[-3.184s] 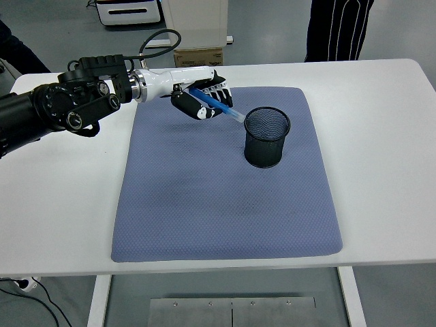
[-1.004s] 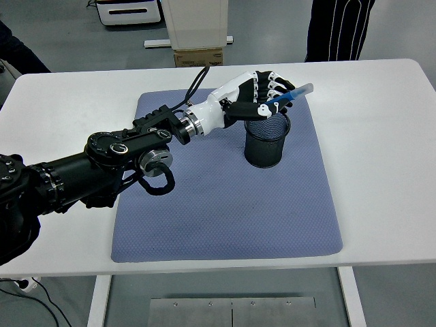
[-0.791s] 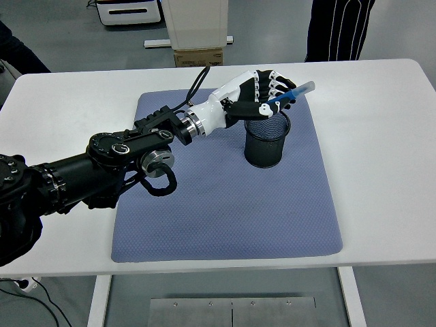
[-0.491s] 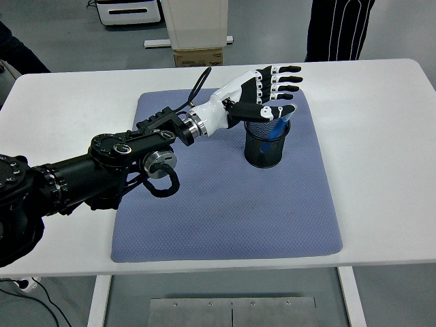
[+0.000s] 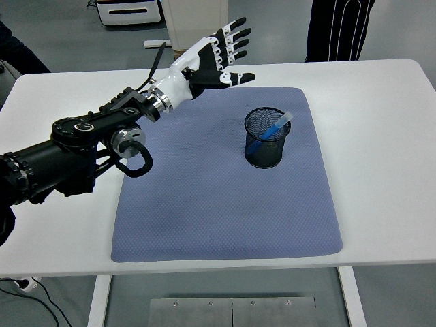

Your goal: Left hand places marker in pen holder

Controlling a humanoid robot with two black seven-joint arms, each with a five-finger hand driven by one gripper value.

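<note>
The blue marker (image 5: 272,129) stands inside the black mesh pen holder (image 5: 266,137), leaning so that its pale cap end sticks out over the rim toward about 2 o'clock while its lower end sinks toward the cup's floor at about 8 o'clock. The holder stands upright on the blue-grey mat (image 5: 227,174), in the mat's upper right part, roughly at 1 o'clock from the mat's centre. The mat lies flat on the white table (image 5: 381,136).

The left hand (image 5: 216,58) is raised above the middle of the mat's far edge, at about 10 o'clock from the holder and well apart from it. Its fingers (image 5: 234,39) are spread wide and straight, the thumb splayed out toward the holder, and they grip nothing (the palm faces the camera, bare). The black left arm (image 5: 82,146) runs from the picture's left edge up toward the hand, a looped cable hanging at its wrist joint.

At 12 o'clock beyond the table's far edge a person's legs (image 5: 337,30) in dark striped trousers are visible, beside a cardboard box (image 5: 178,56) on the floor.
</note>
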